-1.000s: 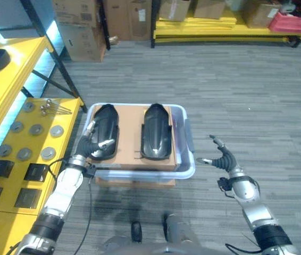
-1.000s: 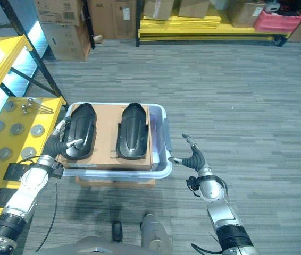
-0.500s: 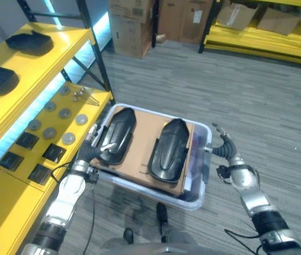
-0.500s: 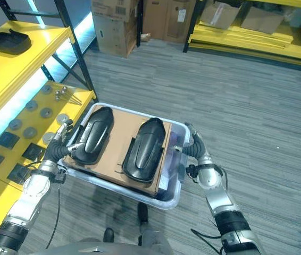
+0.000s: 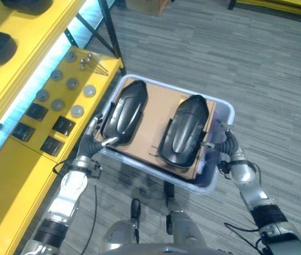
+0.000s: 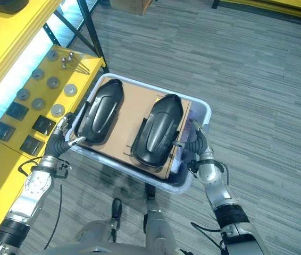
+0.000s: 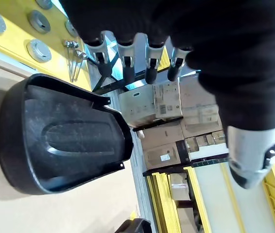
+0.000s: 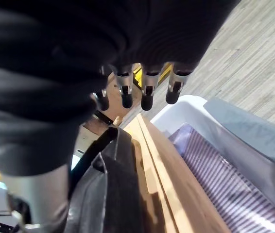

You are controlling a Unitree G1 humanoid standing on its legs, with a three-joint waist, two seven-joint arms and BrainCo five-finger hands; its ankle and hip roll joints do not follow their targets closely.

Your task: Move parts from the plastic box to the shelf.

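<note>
A pale plastic box sat at the centre of the frame, holding a brown cardboard box with two black parts on it, the left part and the right part lying side by side. The left hand was at the box's left rim beside the left part, and the right hand was at its right rim. A yellow shelf ran down the left side of the frame, with round grey discs and dark square pieces on its lower level

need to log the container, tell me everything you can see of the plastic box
The plastic box is a pale, translucent bluish-white tub with rounded corners and a thick rim. It sits skewed above the grey floor, beside the yellow shelf. A brown cardboard box fills most of it, carrying two black parts side by side. The left hand is at its left rim and the right hand at its right rim.
</note>
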